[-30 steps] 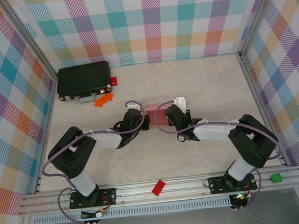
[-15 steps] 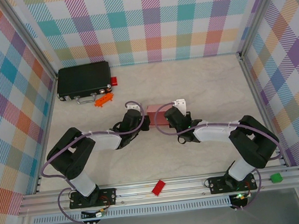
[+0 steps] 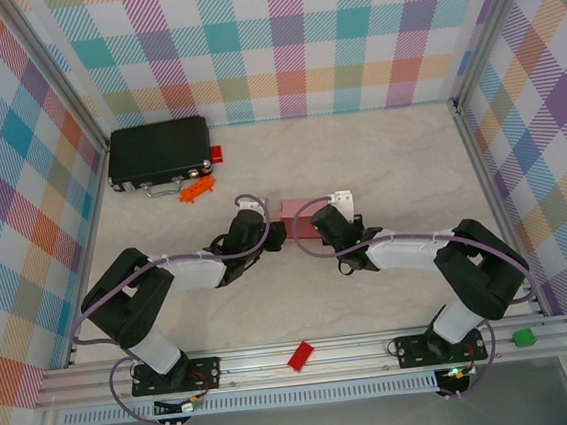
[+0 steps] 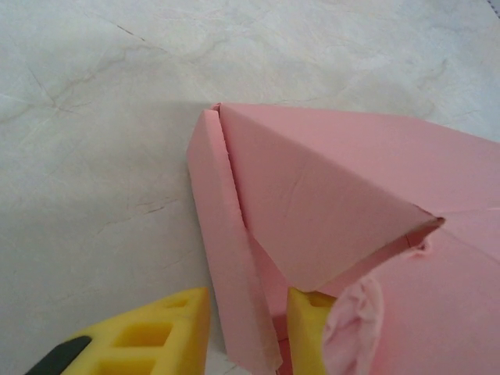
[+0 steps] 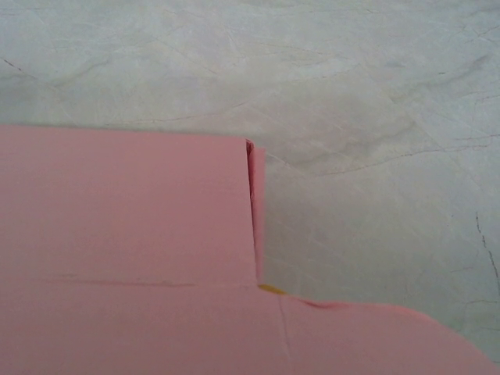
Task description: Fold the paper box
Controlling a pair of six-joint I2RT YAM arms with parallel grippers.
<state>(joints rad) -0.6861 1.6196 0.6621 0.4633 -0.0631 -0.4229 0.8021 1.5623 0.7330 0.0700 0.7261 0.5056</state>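
The paper box (image 3: 298,218), pale pink card partly folded into a small box, lies mid-table between both grippers. My left gripper (image 3: 275,235) is at its left end. In the left wrist view its yellow fingers (image 4: 152,336) stand apart, open. A narrow side flap (image 4: 228,258) hangs loose between them, clear of the left finger. The box's top panel (image 4: 328,187) slopes above. My right gripper (image 3: 319,232) is at the box's right end. Pink card (image 5: 133,258) covers its fingers, and just a yellow sliver of fingertip (image 5: 271,289) peeks past the edge.
A black case (image 3: 158,152) lies at the back left with a small red block (image 3: 216,154) beside it and an orange piece (image 3: 197,190) in front. Another red block (image 3: 300,355) and a green one (image 3: 523,337) sit on the front rail. Plaid walls enclose the table.
My left gripper's jaws have parted around the side flap, and the left arm has shifted slightly. The box and the right gripper have barely moved.
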